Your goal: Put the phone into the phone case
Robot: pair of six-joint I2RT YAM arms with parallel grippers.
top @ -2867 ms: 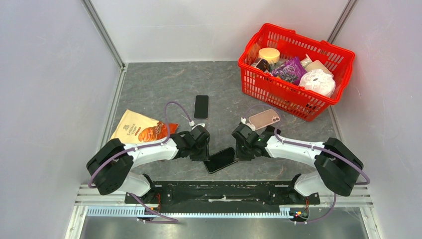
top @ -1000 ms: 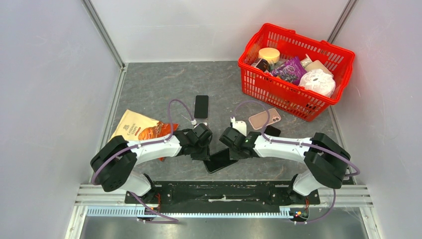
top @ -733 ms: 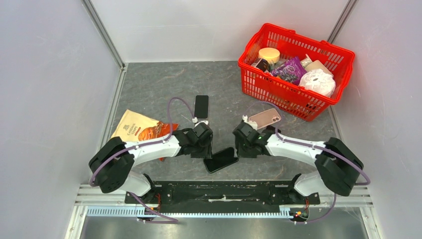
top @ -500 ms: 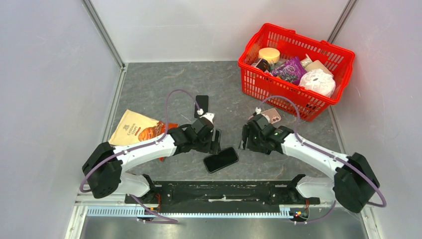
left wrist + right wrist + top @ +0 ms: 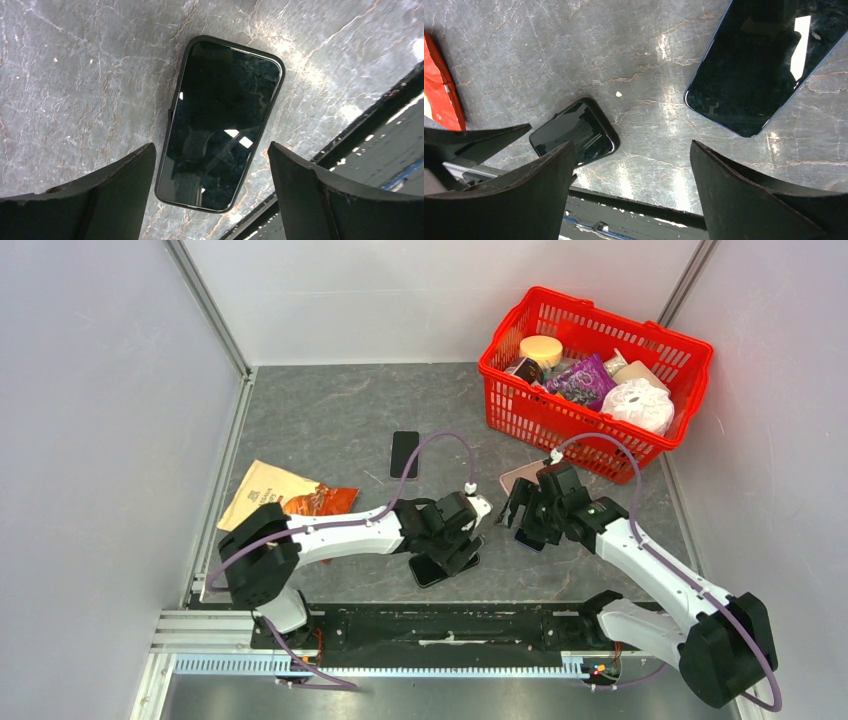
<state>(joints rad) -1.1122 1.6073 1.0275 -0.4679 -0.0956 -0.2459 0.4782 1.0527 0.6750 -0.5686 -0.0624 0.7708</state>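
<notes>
**Phone seated in case; both hands apart**

You have the phone (image 5: pixel 220 125) lying screen up on the table (image 5: pixel 75 75), near its front edge. It sits inside the black case (image 5: pixel 172 112), whose rim shows round the glass.

- **Left hand (image 5: pixel 211 147):** it hangs over the phone with fingers spread wide, one to each side, gripping nothing.
- **Right hand (image 5: pixel 633 145):** it is also wide apart and empty, over the table just to the right.

A dark blue-edged phone (image 5: pixel 764 60) lies under your right wrist, with a pink phone (image 5: pixel 515 478) beside it. The red basket (image 5: pixel 565 425) stands at far right, the snack bag (image 5: pixel 275 502) lies at left, and another black phone (image 5: pixel 404 454) lies further back.
</notes>
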